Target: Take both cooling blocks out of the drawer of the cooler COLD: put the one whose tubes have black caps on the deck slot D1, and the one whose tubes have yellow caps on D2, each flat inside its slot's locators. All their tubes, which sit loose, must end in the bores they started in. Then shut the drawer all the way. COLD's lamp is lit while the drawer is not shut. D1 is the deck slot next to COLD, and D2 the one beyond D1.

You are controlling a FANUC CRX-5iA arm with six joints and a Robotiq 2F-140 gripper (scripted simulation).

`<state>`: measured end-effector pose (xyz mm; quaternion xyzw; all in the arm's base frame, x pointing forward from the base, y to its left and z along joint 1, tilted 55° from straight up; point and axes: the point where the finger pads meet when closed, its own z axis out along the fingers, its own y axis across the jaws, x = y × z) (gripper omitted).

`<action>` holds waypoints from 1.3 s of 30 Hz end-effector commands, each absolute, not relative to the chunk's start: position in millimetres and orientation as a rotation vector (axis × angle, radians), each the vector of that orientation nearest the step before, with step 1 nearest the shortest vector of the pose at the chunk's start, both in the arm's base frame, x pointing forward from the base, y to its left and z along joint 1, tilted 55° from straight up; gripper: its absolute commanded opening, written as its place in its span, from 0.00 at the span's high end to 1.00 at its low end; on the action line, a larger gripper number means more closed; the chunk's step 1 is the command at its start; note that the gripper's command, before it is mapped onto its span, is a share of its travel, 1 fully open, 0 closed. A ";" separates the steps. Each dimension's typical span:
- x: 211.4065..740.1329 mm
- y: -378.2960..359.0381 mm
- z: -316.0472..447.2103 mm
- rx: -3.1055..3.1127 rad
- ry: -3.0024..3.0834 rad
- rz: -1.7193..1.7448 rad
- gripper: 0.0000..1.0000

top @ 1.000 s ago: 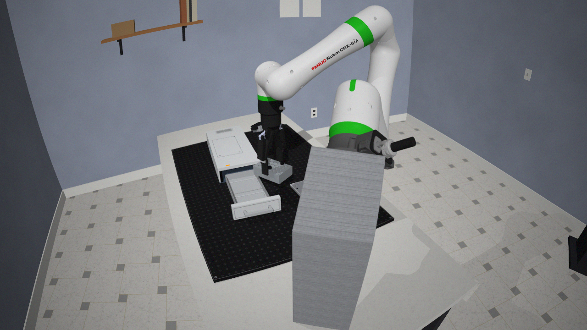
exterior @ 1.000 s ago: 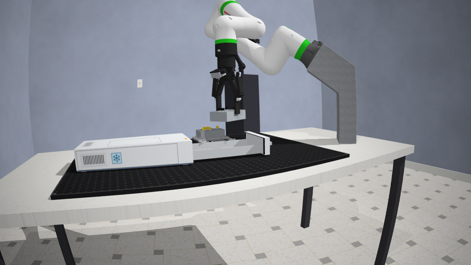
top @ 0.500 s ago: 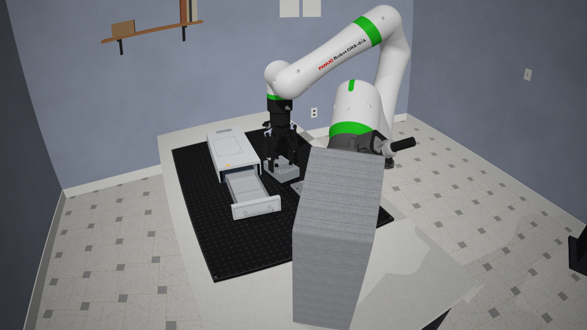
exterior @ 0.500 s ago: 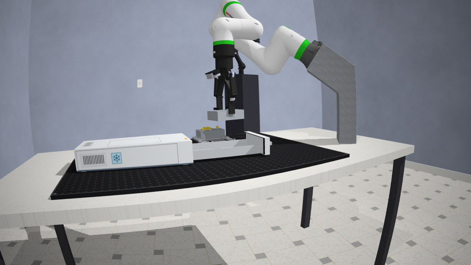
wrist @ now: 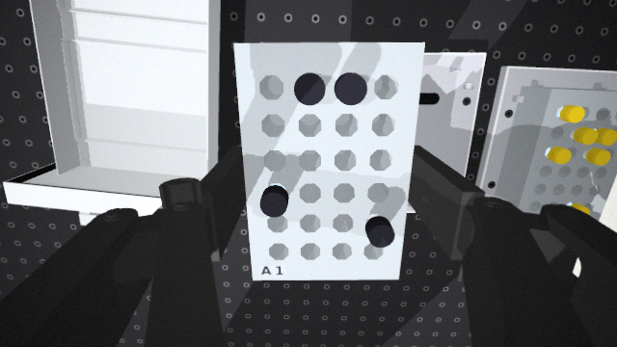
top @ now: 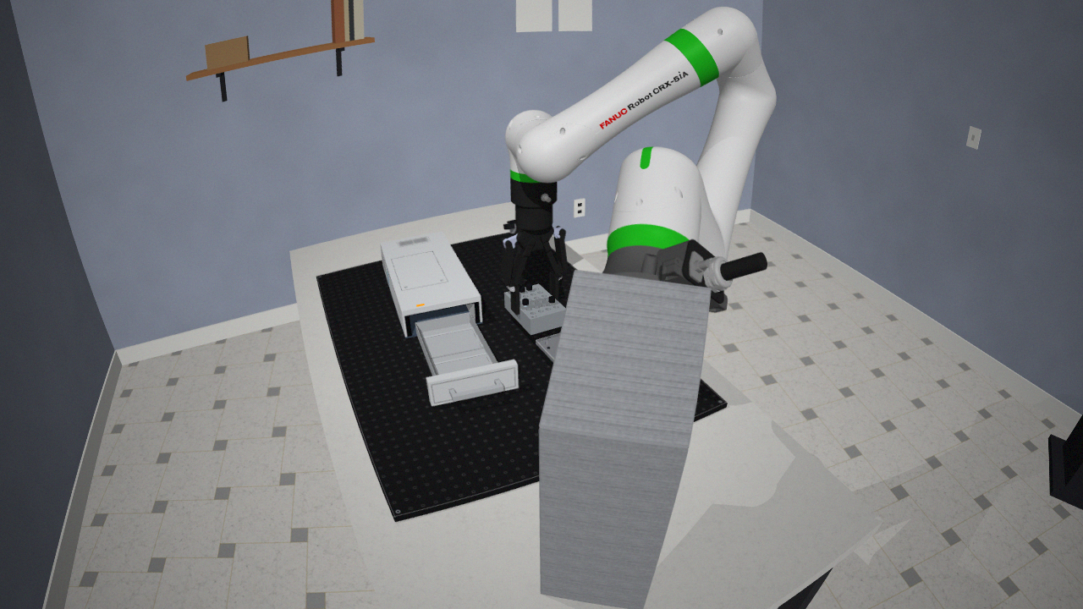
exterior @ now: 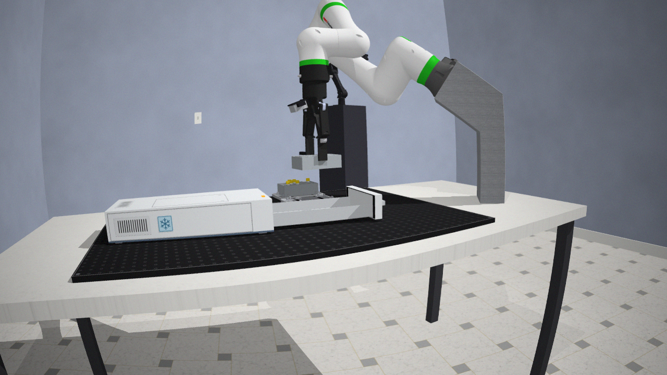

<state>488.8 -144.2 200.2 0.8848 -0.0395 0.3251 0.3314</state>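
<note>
- End effector: I find the gripper [top: 535, 299] [exterior: 313, 156] [wrist: 326, 169] clamped on the black-capped block [top: 539, 320] [exterior: 303, 162] [wrist: 328, 140], one finger along each side.
- Held block: raised above the deck; four black caps [wrist: 309, 89] show in my wrist view, "A 1" at its six o'clock edge.
- Slot D1 [wrist: 448, 113]: in the wrist view, partly covered by the held block, showing towards three o'clock.
- Slot D2 [wrist: 512, 92]: further out at three o'clock, bearing the yellow-capped block [exterior: 298, 189] [wrist: 545, 120]. Its far side runs out of my wrist picture, so I cannot certify its full seating.
- Cooler COLD [top: 435, 276] [exterior: 195, 221]: between nine and ten o'clock of the gripper from the top; lamp [top: 420, 304] [exterior: 262, 196] lit orange.
- Drawer [top: 454, 344] [exterior: 321, 214] [wrist: 145, 120]: open, at eight o'clock from the top; both blocks are out of it.
- Obstruction: the grey pedestal [top: 620, 363] [exterior: 489, 135], at four o'clock from the top, hides part of the black deck [top: 424, 447] [exterior: 233, 251].
- Background: a dark cabinet [exterior: 355, 144] stands behind the held block in the exterior view, towards two o'clock.

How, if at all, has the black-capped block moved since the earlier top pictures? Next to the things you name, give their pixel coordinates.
Yes: in the top view, the black-capped block [top: 539, 326] [exterior: 303, 162] [wrist: 328, 143] has moved right, away from the cooler [top: 424, 268] [exterior: 205, 223], whose front corner it overlapped a second ago.
</note>
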 end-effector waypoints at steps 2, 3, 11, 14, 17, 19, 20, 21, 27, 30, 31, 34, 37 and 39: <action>485.1 -151.5 205.3 2.313 -0.102 0.851 0.90; 484.0 -153.6 206.6 2.313 -0.102 0.851 0.90; 477.5 -166.3 213.9 2.313 -0.102 0.851 0.90; 474.3 -172.7 217.6 2.313 -0.102 0.851 0.90; 471.1 -179.0 221.3 2.313 -0.102 0.851 0.90; 468.9 -183.2 223.8 2.313 -0.102 0.851 0.90; 467.8 -185.3 225.0 2.313 -0.102 0.851 0.90; 466.7 -187.4 226.2 2.313 -0.102 0.851 0.90; 462.4 -195.9 231.1 2.313 -0.102 0.851 0.90; 459.2 -202.2 234.8 2.313 -0.102 0.851 0.90; 458.1 -204.3 236.1 2.313 -0.102 0.851 0.90; 454.9 -210.7 239.8 2.313 -0.102 0.851 0.90; 451.7 -217.0 243.4 2.313 -0.102 0.851 0.90; 450.4 -219.5 244.9 2.313 -0.102 0.851 0.90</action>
